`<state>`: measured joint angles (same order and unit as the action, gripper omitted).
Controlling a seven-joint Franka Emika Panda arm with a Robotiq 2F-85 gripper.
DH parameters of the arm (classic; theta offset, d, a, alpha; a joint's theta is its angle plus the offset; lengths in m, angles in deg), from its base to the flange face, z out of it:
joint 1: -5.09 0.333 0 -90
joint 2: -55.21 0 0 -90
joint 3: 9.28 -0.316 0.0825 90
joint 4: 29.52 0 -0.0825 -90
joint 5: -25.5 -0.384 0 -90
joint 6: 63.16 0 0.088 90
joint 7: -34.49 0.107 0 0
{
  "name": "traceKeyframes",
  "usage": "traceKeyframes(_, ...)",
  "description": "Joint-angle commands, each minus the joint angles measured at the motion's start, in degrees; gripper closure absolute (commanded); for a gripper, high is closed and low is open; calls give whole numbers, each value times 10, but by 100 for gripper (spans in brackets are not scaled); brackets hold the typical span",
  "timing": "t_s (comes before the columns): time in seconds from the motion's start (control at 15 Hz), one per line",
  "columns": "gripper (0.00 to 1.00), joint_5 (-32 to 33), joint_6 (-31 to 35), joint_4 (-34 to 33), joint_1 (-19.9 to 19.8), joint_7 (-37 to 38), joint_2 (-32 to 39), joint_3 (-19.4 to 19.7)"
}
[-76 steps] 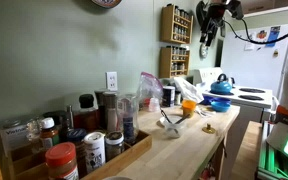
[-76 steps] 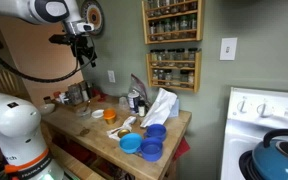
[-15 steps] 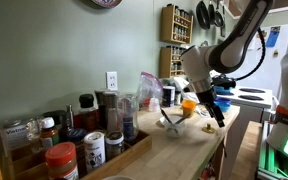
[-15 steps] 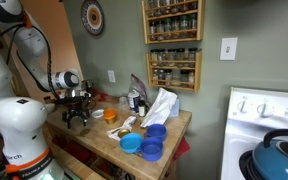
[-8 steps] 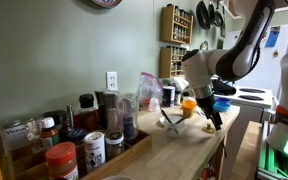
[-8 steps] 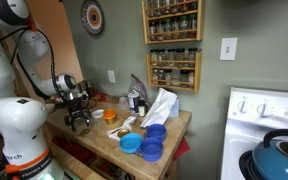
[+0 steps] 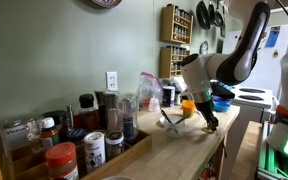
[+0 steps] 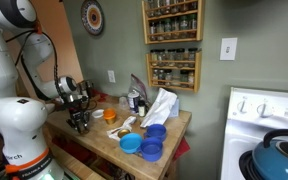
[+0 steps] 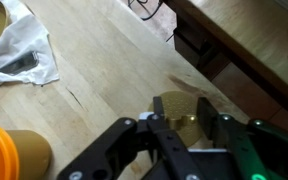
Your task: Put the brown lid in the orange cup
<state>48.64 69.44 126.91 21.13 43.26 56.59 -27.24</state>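
The brown lid (image 9: 181,113) lies flat on the wooden counter in the wrist view, a small golden disc near the counter's edge. My gripper (image 9: 181,104) stands right over it, with one dark finger on each side of its raised middle. The jaws are partly drawn in, and I cannot see whether the pads touch the lid. The orange cup (image 9: 2,140) sits at the lower left of that view, apart from the gripper. The cup (image 7: 188,104) (image 8: 111,115) also shows in both exterior views, where the gripper (image 7: 209,122) (image 8: 79,125) is down at the counter.
A crumpled clear and white plastic bag (image 9: 19,50) lies on the counter beyond the cup. The counter's edge and a dark gap (image 9: 199,50) run close past the lid. Blue bowls (image 8: 144,145), spice jars (image 7: 64,155) and a blue kettle (image 7: 220,100) stand around.
Over the last few seconds the arm has come down to the counter over the lid. The jaws have narrowed from wide open to partly closed.
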Motion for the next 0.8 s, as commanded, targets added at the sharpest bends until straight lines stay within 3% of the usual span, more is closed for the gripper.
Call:
traceKeyframes(0.0, 76, 5, 3, -13, 13, 13, 16, -2)
traceKeyframes(0.2, 78, 6, -1, -20, 18, 13, 20, -1)
traceKeyframes(0.47, 99, 6, 0, -23, 19, 15, 18, 1)
traceKeyframes(0.73, 96, -29, 3, -12, 7, -16, -18, 9)
